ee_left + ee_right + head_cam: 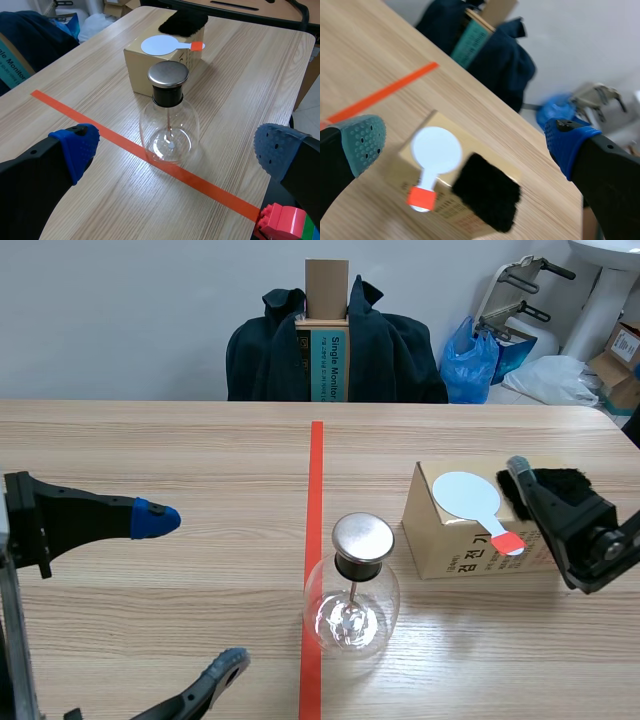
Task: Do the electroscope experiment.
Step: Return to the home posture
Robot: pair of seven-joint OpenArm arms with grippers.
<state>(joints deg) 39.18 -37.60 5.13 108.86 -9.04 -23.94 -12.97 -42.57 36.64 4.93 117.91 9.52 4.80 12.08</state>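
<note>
At lower left, the left gripper [192,592] gapes wide, empty, toward the metal-capped clear glass flask [352,590]. At right, the right gripper [467,144] spreads wide, empty, over the tan cardboard box [440,537].

We see a pale grey wall [120,310] behind the light wooden tabletop [150,440], with a dark navy jacket [395,350] and blue plastic bag [470,365]
</note>
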